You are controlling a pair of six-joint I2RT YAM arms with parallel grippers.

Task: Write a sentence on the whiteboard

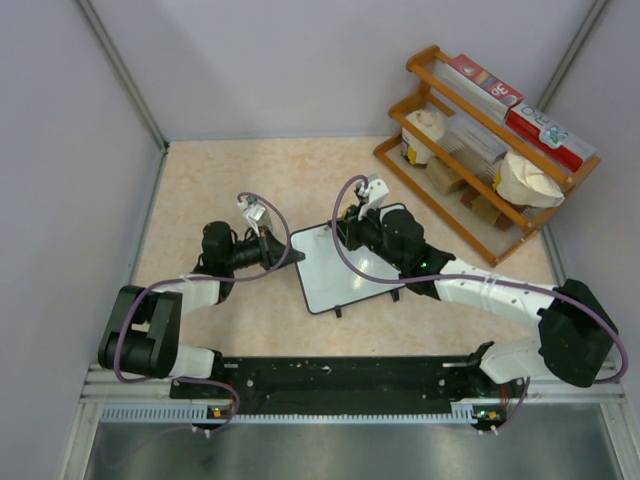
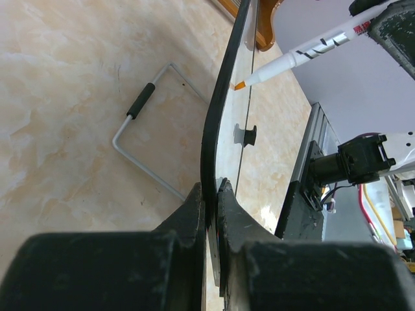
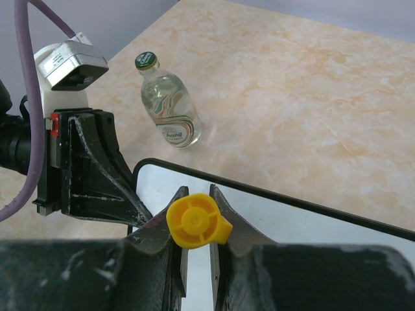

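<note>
The whiteboard [image 1: 345, 268] stands propped at a slant in the middle of the table, glossy white in a thin black frame. My left gripper [image 1: 298, 255] is shut on its left edge; in the left wrist view the frame [image 2: 217, 123] runs edge-on between the fingers [image 2: 194, 207]. My right gripper [image 3: 194, 214] is shut on a white marker [image 2: 311, 52] whose yellow end [image 3: 194, 221] faces the camera. Its orange tip [image 2: 240, 85] sits at the board's face near the far corner; I cannot tell whether it touches. The sentence is out of view; the white face [image 3: 292, 223] shows no writing.
A clear glass bottle [image 3: 167, 103] with a green cap stands just beyond the board's far corner. A bent wire bracket [image 2: 146, 129] with a black sleeve props up the board from behind. A wooden rack [image 1: 490, 140] with boxes and bags stands at the back right.
</note>
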